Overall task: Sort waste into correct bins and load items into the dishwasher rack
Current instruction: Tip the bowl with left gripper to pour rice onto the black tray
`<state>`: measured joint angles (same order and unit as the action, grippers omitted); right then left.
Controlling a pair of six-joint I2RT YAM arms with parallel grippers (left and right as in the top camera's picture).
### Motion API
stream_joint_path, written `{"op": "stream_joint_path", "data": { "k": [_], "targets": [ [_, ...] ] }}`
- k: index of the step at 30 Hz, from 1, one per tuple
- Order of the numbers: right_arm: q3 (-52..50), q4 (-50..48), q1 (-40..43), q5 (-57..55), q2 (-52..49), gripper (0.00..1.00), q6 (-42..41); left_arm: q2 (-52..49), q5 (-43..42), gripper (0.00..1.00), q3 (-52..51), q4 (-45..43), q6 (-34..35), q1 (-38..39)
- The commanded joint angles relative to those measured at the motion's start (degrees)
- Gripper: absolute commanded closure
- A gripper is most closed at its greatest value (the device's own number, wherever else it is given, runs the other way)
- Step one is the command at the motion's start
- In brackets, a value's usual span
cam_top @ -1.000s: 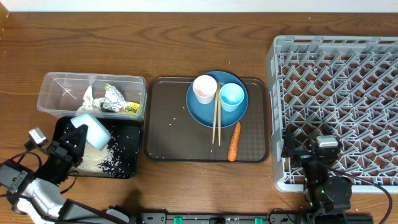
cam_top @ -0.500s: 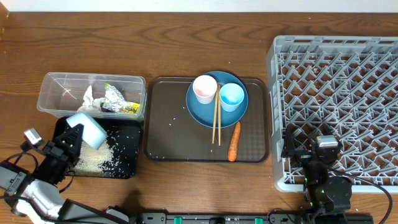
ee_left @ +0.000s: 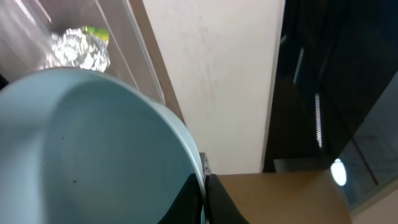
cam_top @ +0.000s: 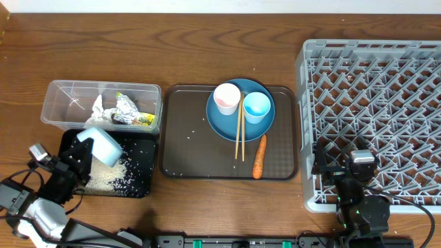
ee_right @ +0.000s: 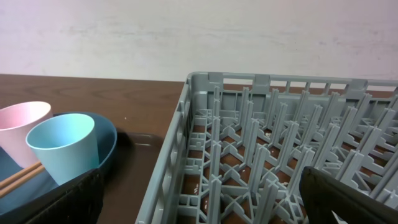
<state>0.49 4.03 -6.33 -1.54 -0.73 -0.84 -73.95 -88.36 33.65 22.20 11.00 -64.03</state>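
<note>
The light blue bowl (cam_top: 102,146) hangs tilted over the black tray (cam_top: 66,138), pinched at its rim by our left gripper (cam_top: 80,156). Our right gripper (ee_right: 202,196) is spread wide, holding nothing.

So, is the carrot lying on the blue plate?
No, the carrot lies directly on the brown serving tray, just outside the rim of the blue plate.

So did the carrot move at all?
No. The carrot lies in the same spot on the brown tray, by the blue plate's lower right rim.
</note>
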Motion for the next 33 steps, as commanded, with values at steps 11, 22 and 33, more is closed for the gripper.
{"op": "stream_joint_path", "data": {
  "k": [11,22,33],
  "targets": [
    [-0.17,0.07,0.46,-0.57,0.02,0.01,-0.37,-0.74,-1.64,0.94,0.22,-0.09,0.68,0.0],
    [-0.17,0.07,0.46,-0.57,0.02,0.01,-0.37,1.79,2.6,0.94,1.22,-0.22,3.43,0.5],
    [-0.17,0.07,0.46,-0.57,0.02,0.01,-0.37,18.05,18.91,0.94,4.0,-0.5,13.03,14.29]
  ]
}}
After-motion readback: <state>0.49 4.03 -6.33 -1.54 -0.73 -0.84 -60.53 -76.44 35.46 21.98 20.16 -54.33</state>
